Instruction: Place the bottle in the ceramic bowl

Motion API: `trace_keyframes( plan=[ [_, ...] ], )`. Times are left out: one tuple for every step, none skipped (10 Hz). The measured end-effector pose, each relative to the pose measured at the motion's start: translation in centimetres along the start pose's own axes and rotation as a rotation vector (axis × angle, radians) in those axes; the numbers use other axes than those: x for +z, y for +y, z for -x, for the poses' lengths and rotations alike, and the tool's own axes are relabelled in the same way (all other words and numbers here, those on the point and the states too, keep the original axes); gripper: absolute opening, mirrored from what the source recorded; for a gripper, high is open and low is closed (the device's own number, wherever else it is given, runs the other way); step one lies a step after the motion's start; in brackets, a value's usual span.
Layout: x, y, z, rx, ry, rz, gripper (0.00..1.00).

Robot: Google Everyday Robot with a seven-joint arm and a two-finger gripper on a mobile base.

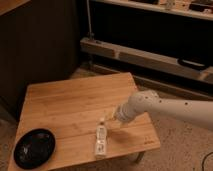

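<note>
The bottle is small, slim and white with a pale cap, and it lies on its side near the front edge of the wooden table. Its cap points toward the far side. The ceramic bowl is black, shallow and glossy, and it sits on the table's front left corner, well left of the bottle. My gripper is at the end of the white arm that reaches in from the right. It hovers just right of and beyond the bottle's cap and holds nothing that shows.
The table stands low on a speckled floor. A dark cabinet wall rises behind it on the left. A metal shelf rail runs along the back right.
</note>
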Motion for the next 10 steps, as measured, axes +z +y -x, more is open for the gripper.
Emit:
trace_keyframes(
  plan=[
    [0.3, 1.0, 0.0, -0.02, 0.019, -0.006, 0.65],
    [0.7, 1.8, 0.0, -0.036, 0.035, -0.004, 0.65],
    [1.2, 2.3, 0.0, -0.048, 0.05, 0.005, 0.65],
    [1.8, 2.7, -0.1, -0.065, 0.07, 0.019, 0.65],
    [2.5, 3.4, -0.2, -0.085, 0.087, 0.028, 0.65],
    [3.0, 3.8, -0.4, -0.103, 0.104, 0.028, 0.65],
    [3.5, 4.4, -0.6, -0.124, 0.119, 0.023, 0.65],
    [4.3, 5.2, -1.0, -0.154, 0.145, 0.009, 0.65],
    [4.6, 5.6, -1.3, -0.173, 0.161, 0.0, 0.65],
    [5.1, 5.7, -1.7, -0.196, 0.182, -0.023, 0.65]
  ],
)
